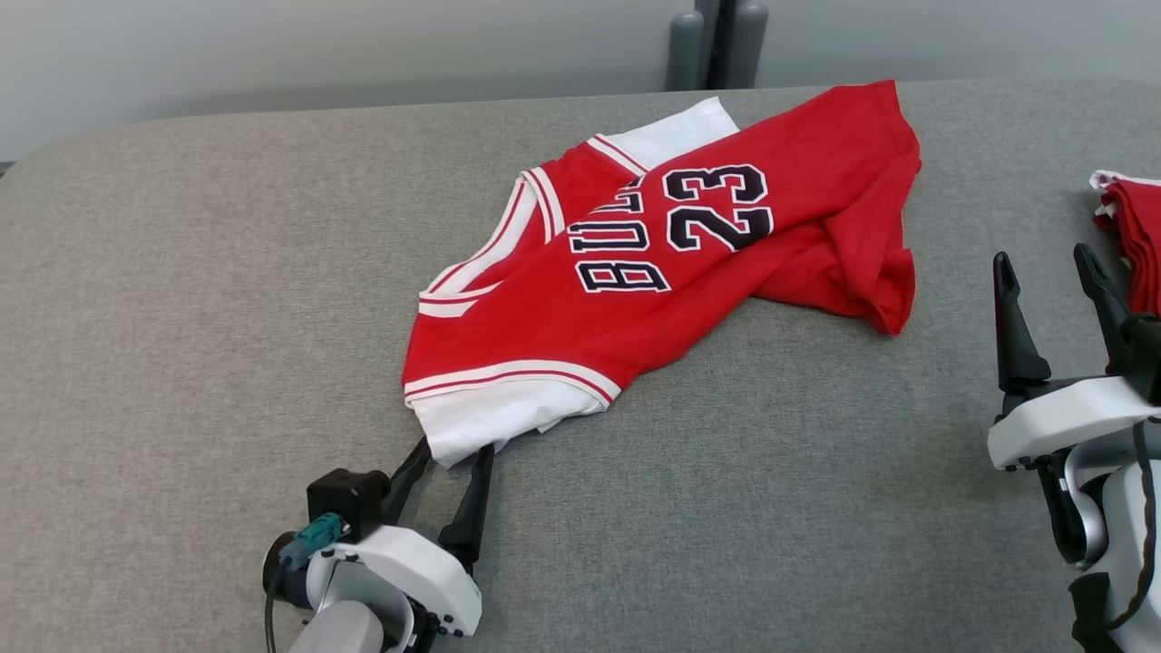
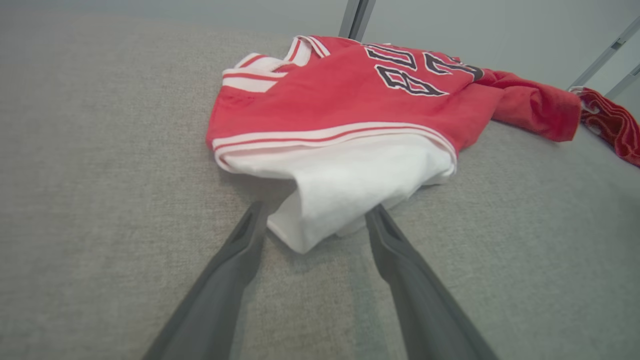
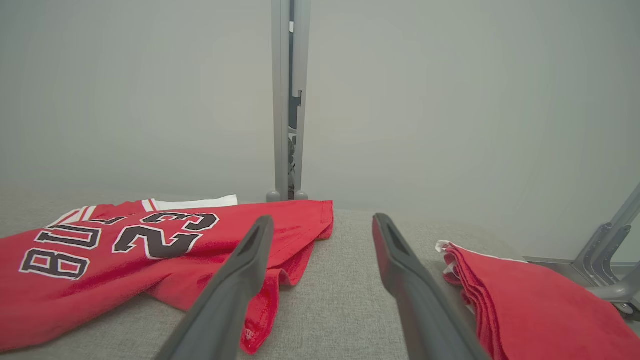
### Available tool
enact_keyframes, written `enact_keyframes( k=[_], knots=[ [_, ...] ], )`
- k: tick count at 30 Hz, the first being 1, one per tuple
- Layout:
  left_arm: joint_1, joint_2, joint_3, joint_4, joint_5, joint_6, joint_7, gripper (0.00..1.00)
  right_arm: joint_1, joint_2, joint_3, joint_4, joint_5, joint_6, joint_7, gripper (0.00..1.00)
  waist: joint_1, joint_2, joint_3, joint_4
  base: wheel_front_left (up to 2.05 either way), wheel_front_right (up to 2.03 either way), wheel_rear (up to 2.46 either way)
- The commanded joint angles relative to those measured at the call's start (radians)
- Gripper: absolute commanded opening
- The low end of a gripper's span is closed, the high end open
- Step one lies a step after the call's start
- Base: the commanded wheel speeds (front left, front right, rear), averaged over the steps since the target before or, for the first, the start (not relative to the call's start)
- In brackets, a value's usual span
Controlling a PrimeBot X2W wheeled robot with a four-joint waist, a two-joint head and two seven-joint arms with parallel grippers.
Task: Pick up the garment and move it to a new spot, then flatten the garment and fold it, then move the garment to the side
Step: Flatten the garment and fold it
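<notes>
At the near left of the grey fabric worktop [image 1: 227, 299], the left claw [image 1: 453, 449] lies low, almost flat to the surface, with its two dark fingers [image 1: 472, 508] angled forward and slightly to the right toward the garment [image 1: 653, 299]. Its jaws are spread wide, and the left wrist view shows the white sleeve end [image 2: 340, 200] lying in the gap between them. The cloth reaches both fingertips, but nothing is pinched. The right claw [image 1: 1043, 256] hangs well above the worktop at the far right, its white wrist housing below and its fingers pointing up and away. These jaws are also spread wide and have hold of nothing. In the right wrist view the right claw [image 3: 322, 217] looks out over the garment's crumpled hem [image 3: 280, 260] toward a grey post [image 3: 287, 100] at the back. The garment, a red jersey with white sleeves, white trim and dark lettering with the number 23, lies loosely spread across the middle of the worktop, front up. Its body runs diagonally from near left to far right, and the far end is bunched into folds. A stack of folded red cloth [image 1: 1138, 236] sits at the right edge, just beyond the right claw and apart from the garment.
</notes>
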Motion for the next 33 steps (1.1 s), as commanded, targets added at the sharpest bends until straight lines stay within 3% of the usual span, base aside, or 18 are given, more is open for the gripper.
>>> enact_keyframes(
  k=[1, 6, 7, 10, 19, 24, 33],
  knots=[
    [-0.018, 0.004, 0.002, 0.003, -0.012, -0.005, -0.003, 1.00, 0.010, 0.001, -0.004, -0.005, -0.002, 0.000, 0.007, 1.00, 0.0000, 0.0000, 0.006, -0.007, 0.00, 0.00, 0.00],
    [-0.044, 0.004, -0.015, 0.033, -0.048, -0.013, -0.003, 1.00, 0.020, 0.003, -0.005, -0.011, -0.011, 0.000, 0.012, 1.00, 0.0000, 0.0000, 0.019, -0.024, 0.00, 0.00, 0.00],
    [-0.049, 0.004, -0.021, 0.044, -0.057, -0.013, -0.003, 0.89, 0.022, 0.004, -0.006, -0.012, -0.011, 0.000, 0.012, 1.00, 0.0000, 0.0000, 0.020, -0.026, 0.00, 0.00, 0.00],
    [-0.067, 0.004, -0.062, 0.076, -0.085, -0.030, 0.010, 0.00, 0.024, 0.008, -0.008, -0.010, -0.013, 0.000, 0.010, 1.00, 0.0000, 0.0000, 0.019, -0.031, 0.00, 0.00, 0.00],
    [-0.074, 0.004, -0.114, 0.048, -0.151, -0.046, 0.002, 0.00, 0.047, 0.033, -0.003, 0.024, -0.017, 0.000, 0.002, 1.00, 0.0000, 0.0000, -0.030, -0.013, 0.00, 0.00, 0.00],
    [-0.051, 0.033, -0.109, -0.116, -0.248, -0.046, -0.002, 0.00, 0.062, 0.046, 0.002, 0.057, -0.016, 0.000, -0.006, 1.00, 0.0000, 0.0000, -0.070, 0.003, 0.00, 0.00, 0.00],
    [0.030, 0.085, -0.010, -0.394, -0.359, -0.042, -0.002, 0.00, 0.083, 0.064, 0.000, 0.110, -0.012, 0.000, -0.019, 1.00, 0.0000, 0.0000, -0.118, 0.040, 0.00, 0.00, 0.00]
  ],
)
